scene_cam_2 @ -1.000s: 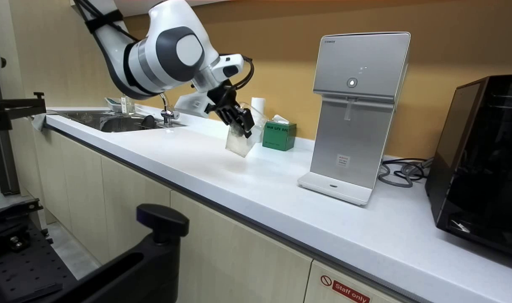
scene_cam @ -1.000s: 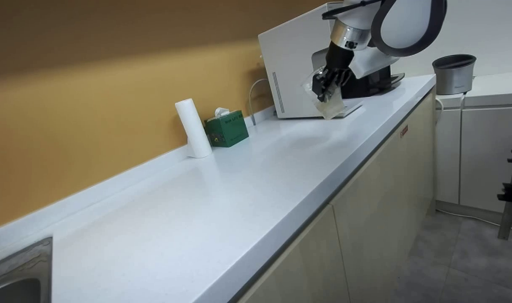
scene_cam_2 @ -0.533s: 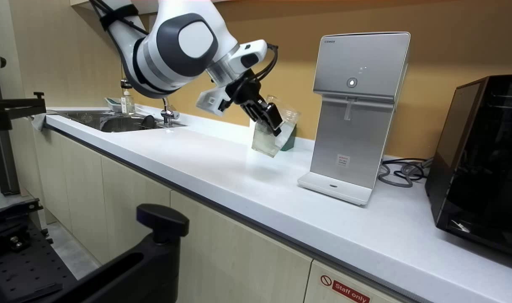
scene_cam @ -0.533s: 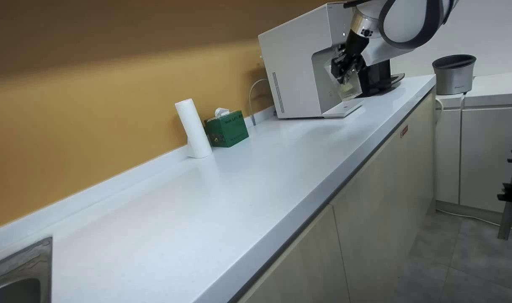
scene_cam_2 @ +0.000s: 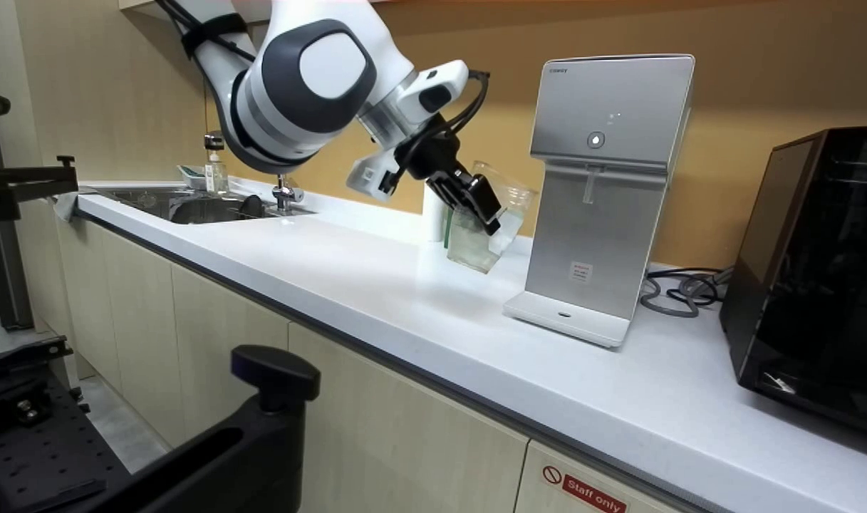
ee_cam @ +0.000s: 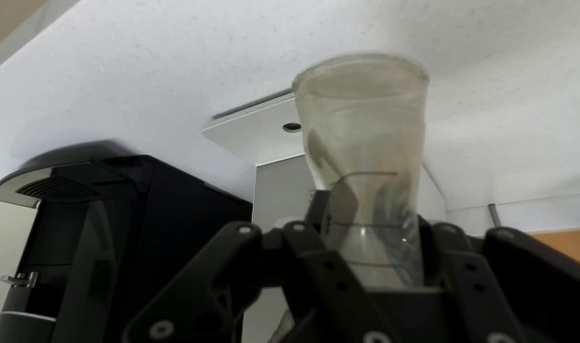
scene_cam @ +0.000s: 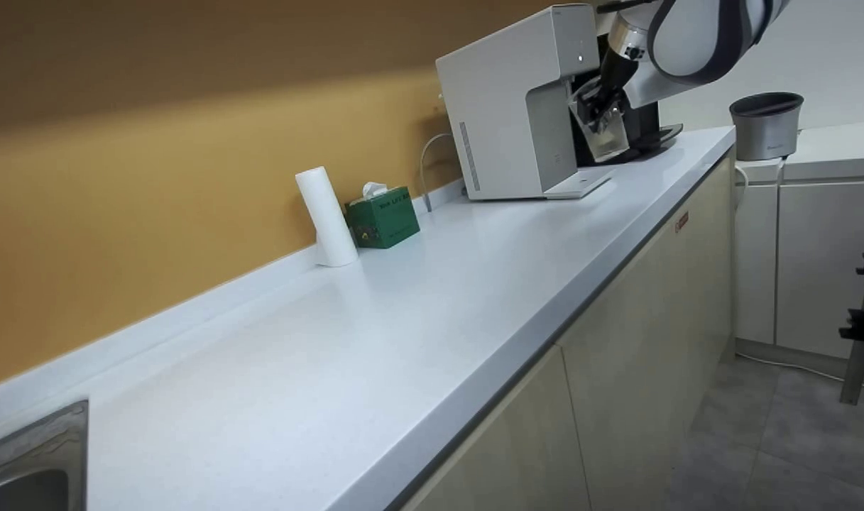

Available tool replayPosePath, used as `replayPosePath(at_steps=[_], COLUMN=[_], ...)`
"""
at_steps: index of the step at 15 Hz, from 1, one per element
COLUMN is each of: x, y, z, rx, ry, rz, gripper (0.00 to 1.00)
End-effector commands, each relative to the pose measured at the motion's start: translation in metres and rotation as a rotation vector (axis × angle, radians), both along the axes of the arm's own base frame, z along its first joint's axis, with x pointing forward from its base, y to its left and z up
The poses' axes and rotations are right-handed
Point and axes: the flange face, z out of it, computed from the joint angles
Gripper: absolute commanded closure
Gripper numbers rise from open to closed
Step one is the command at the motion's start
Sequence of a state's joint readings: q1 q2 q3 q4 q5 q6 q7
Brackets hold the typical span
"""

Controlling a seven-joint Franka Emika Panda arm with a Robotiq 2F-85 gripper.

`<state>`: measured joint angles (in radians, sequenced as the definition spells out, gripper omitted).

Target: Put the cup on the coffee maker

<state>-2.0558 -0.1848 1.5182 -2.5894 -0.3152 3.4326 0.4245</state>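
Observation:
My gripper (scene_cam_2: pixel 484 210) is shut on the clear cup (scene_cam_2: pixel 469 246), with fingers on both its sides in the wrist view (ee_cam: pixel 363 114). The cup is tilted, base down, above the counter, left of a white-sided machine (scene_cam_2: pixel 597 242) in an exterior view. That machine has a silver front and a flat base tray (scene_cam_2: pixel 565 317). A separate black machine (ee_cam: pixel 185 214) with a grated drip tray (ee_cam: pixel 56 188) stands beside it. I cannot tell which machine is the coffee maker. In an exterior view the cup (scene_cam: pixel 608 142) overlaps the black machine.
A white paper roll (scene_cam: pixel 326 216) and a green tissue box (scene_cam: pixel 385 216) stand by the wall. A sink (scene_cam_2: pixel 212 206) lies at the far left. Cables (scene_cam_2: pixel 679 288) lie between the machines. The counter's front edge (scene_cam_2: pixel 405 356) runs along the near side.
My gripper has moved right in both exterior views with the cup held in it, coming closer to the white-sided machine. The machines, paper roll and tissue box have not moved.

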Motion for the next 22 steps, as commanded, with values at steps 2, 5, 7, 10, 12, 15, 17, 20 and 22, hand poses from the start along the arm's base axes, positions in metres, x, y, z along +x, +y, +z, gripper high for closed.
replayPosePath(at_steps=[2,5,7,10,12,15,17,20,22], x=[0.021,0.016,0.020,0.022,0.025,0.032,0.036,0.046,0.052], y=[0.000,0.004,0.005,0.001,-0.005,-0.018,-0.026,-0.036,-0.039], z=[0.009,0.001,-0.001,0.001,0.007,0.017,0.020,0.022,0.018], rx=[-0.074,-0.048,-0.053,-0.060,-0.047,-0.057,-0.068,-0.079,-0.073], ry=[-0.010,-0.002,0.003,-0.002,-0.025,-0.051,-0.058,-0.065,-0.065], rz=[0.039,0.045,0.054,0.042,0.026,0.009,0.006,0.002,0.004], gripper=[0.92,0.68,0.68,0.92,0.92,0.92,0.92,0.92,0.92])
